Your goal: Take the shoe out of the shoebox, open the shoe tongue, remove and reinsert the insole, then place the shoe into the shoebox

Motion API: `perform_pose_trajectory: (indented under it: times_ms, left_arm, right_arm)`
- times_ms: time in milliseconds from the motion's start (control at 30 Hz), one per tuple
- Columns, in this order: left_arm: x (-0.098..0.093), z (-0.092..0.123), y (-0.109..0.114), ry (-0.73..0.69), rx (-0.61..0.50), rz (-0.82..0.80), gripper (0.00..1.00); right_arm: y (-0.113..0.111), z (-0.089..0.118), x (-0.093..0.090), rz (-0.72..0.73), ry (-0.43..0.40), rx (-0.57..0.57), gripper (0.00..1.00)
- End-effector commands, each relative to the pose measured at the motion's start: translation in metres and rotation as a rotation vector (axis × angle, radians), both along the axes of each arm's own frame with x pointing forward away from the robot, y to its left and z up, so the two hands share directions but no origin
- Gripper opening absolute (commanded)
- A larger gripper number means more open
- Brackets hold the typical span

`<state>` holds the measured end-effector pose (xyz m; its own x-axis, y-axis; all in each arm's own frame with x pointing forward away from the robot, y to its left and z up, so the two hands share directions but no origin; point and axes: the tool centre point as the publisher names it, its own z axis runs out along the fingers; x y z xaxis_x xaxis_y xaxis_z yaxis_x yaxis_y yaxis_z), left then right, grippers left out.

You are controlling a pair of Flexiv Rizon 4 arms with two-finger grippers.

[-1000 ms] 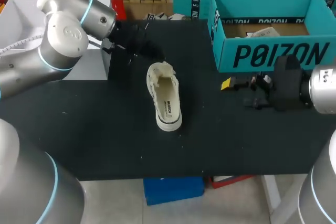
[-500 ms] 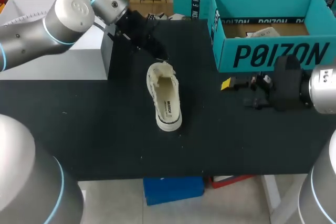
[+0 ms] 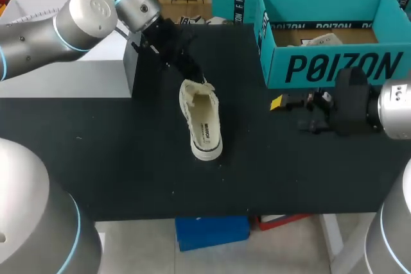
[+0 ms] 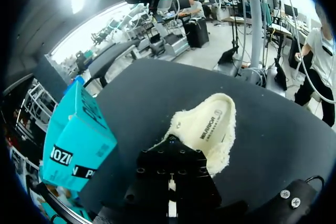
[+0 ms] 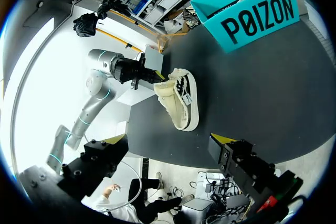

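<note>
Black surface [image 3: 128, 158], smooth and bare around the shoe. Nothing pins the shoe down, so a sideways pull from your arm could skate it toward the near edge at 6 o'clock.

The teal shoebox [image 3: 334, 72] stands open at 2 o'clock of the shoe, well apart from it. A hasty carry back could catch its front wall.

The cream shoe [image 3: 204, 123] is out of the box, near the middle of the surface. It rests on its sole with one end at 12 o'clock and the other at 6, its fleecy mouth facing up.

Your left pincer [image 3: 194, 75] sits at the shoe's 12 o'clock end, right at the ragged lip there, likely the tongue [image 3: 196, 86]. It is shut, but its own black body is in the way, so you cannot tell whether it is clenched on that lip or only poised over it. If it catches only fluff, the tongue may slip free. If it bites too deep, the whole shoe may lift or tip.

Your right pincer [image 5: 168, 141] hangs released, fingers spread wide, at 3 o'clock of the shoe and well clear of it. Nothing braces the heel.

The insole [image 3: 207, 129] lies flat inside, printed face up. Pull on it with the shoe unbraced and the shoe will probably come along too.
</note>
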<state>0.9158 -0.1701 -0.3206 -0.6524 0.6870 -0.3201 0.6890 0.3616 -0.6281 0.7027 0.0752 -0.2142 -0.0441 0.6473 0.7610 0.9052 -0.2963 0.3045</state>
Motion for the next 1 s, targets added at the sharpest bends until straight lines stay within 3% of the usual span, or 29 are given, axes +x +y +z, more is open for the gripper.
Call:
perform_pose_trajectory:
  times_ms: [33, 1000]
  left_arm:
    - [-0.005, -0.008, -0.002, 0.009, 0.01, -0.004, 0.0]
    - [-0.03, -0.031, -0.012, 0.059, 0.078, -0.053, 0.0]
  right_arm:
    - [0.001, 0.0, 0.0, 0.0, 0.001, -0.001, 1.0]
    - [0.001, 0.0, 0.0, 0.0, 0.001, -0.001, 1.0]
